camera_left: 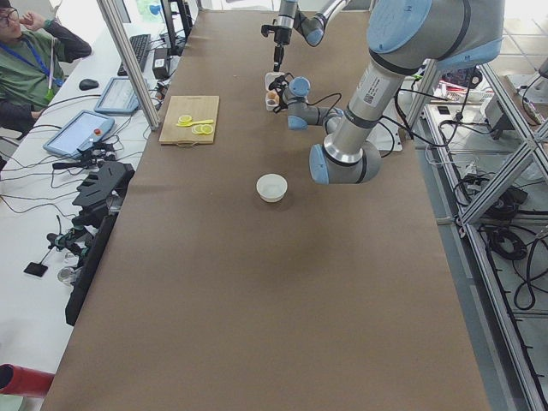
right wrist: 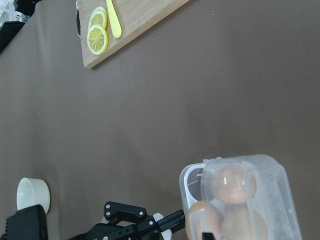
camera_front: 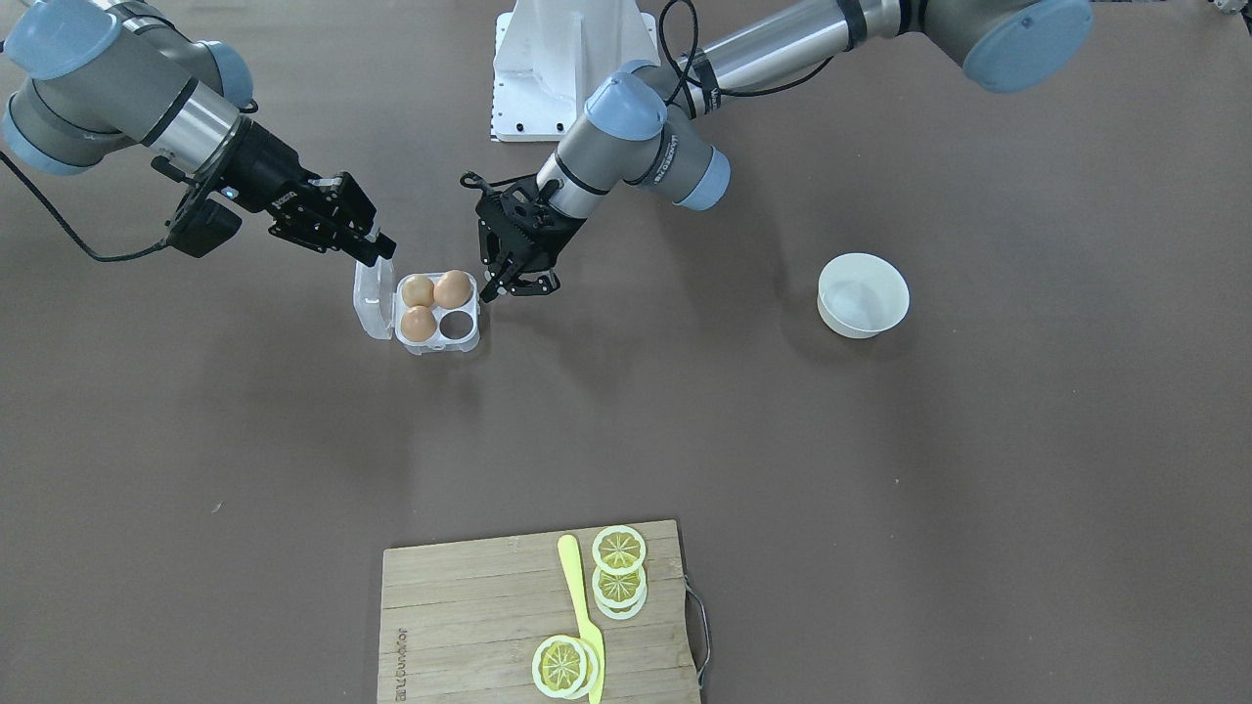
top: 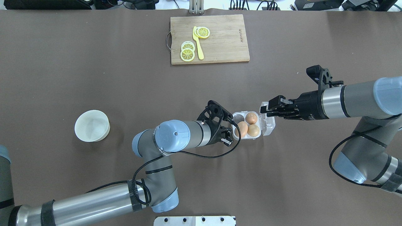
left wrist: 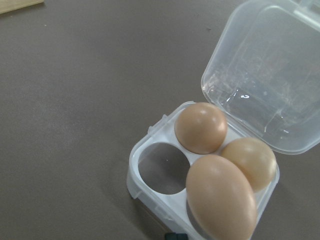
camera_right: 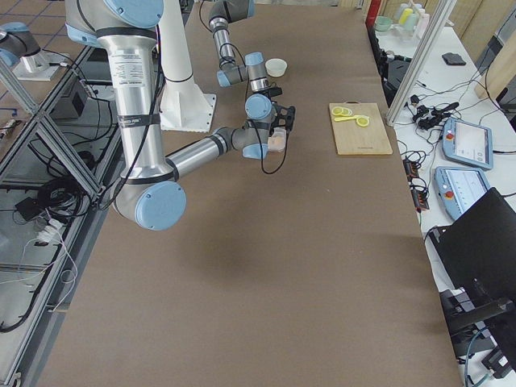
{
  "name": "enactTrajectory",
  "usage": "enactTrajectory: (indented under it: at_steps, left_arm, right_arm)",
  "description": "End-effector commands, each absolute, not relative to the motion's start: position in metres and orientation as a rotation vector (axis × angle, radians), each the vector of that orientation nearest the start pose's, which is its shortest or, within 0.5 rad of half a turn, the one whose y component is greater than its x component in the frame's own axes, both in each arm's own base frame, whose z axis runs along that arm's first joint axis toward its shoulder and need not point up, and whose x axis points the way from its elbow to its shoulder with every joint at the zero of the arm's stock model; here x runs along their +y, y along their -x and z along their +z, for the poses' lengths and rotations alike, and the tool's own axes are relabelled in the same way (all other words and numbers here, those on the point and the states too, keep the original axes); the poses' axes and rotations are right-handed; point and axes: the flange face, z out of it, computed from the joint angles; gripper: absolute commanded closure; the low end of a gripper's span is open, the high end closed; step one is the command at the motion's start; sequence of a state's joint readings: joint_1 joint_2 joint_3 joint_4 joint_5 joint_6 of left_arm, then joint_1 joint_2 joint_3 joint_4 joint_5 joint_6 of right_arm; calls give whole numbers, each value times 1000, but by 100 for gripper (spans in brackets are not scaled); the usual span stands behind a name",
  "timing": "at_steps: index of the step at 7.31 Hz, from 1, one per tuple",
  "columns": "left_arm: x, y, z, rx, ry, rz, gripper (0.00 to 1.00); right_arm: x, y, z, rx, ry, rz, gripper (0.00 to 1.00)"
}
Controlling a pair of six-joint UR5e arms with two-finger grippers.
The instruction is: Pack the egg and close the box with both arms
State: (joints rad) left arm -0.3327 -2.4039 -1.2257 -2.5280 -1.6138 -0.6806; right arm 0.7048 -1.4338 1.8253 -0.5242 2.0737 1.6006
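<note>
You are looking at a brown worktop (camera_front: 880,469) with a robot arm on each side of a small clear box (camera_front: 471,339). The box sits a little to the robot's right of the middle, nearer the robot's edge than the operators' edge.

Its see-through lid (left wrist: 270,85) is open and stands up along the side on the robot's right. Three of the four cells are filled. The egg (camera_front: 452,289) nearest the left gripper is in the cell toward the robot's edge. Two other eggs (camera_front: 418,289) fill the pair of cells next to the lid. The empty cell (camera_front: 455,324) is on the operators' side, away from the lid.

Your left gripper (camera_front: 518,286) hangs just beside the box on the side away from the lid. Its fingers are closed and hold nothing.

Your right gripper (camera_front: 380,250) reaches in from the other side, with its fingers partly open at the lid's upper edge. You cannot tell from these views whether they pinch the lid or only touch it.

A round white bowl (camera_front: 863,295) stands well apart on the robot's left half of the worktop. At the middle of the operators' edge lies a wooden cutting board (camera_front: 469,626), carrying lemon slices (camera_front: 618,548) and a yellow knife (camera_front: 581,606).
</note>
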Motion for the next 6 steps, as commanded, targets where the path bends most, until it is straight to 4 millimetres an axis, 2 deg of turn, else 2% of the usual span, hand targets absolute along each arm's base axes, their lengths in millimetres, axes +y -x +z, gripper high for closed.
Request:
enactTrajectory:
  at_steps: [1,6]
  left_arm:
    - [-374,-688,178,1218,-811,485,100]
    - [-374,-688,178,1218,-810,484,100]
  right_arm:
    - [-405,346,337,-1455,-69,244,61]
    - [-393,368,338,-1446,-85,255,61]
